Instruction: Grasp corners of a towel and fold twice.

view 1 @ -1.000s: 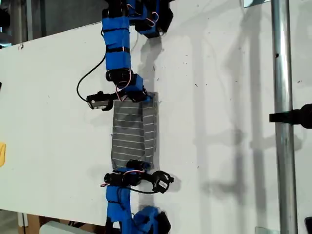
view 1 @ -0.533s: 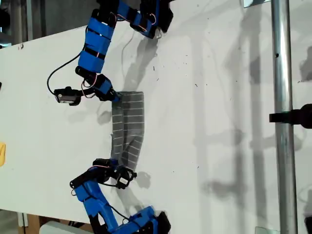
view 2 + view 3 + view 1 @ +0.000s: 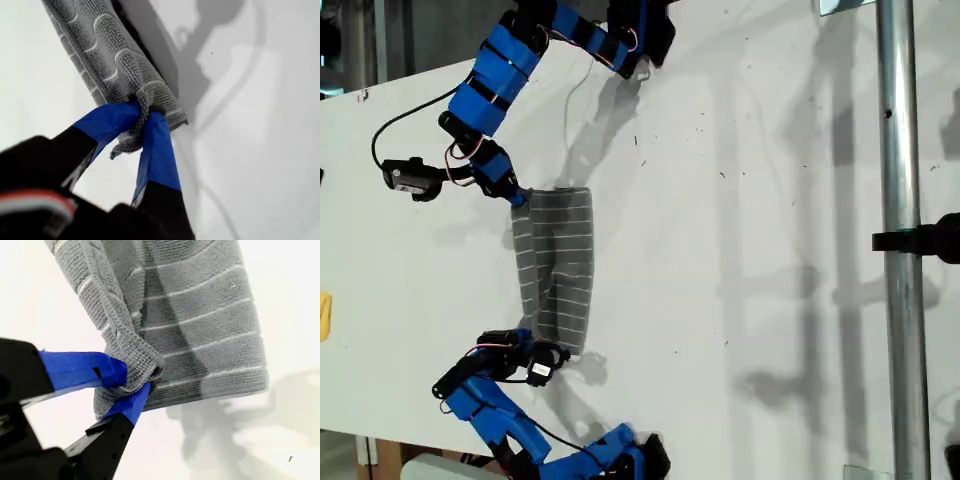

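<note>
The grey white-striped towel (image 3: 555,270) lies folded into a narrow strip on the white table, with a diagonal fold near its lower end. In the exterior view, one arm's gripper (image 3: 517,197) pinches the strip's upper left corner. The other arm's gripper (image 3: 555,352) pinches its lower end. The wrist views do not tell me which arm is which. My first gripper (image 3: 142,112) is shut on a bunched corner of the towel (image 3: 100,40), which is raised off the table. My second gripper (image 3: 135,380) is shut on a lifted, doubled corner of the towel (image 3: 210,315).
A small yellow object (image 3: 324,315) sits at the exterior view's left edge. At that view's right, a metal pole (image 3: 900,250) stands with a black clamp (image 3: 920,238) on it. The table's edge (image 3: 420,60) runs along the upper left.
Both arms have swung toward the exterior view's left and carried the towel that way. The strip now lies left of its earlier place, with its lower end twisted.
</note>
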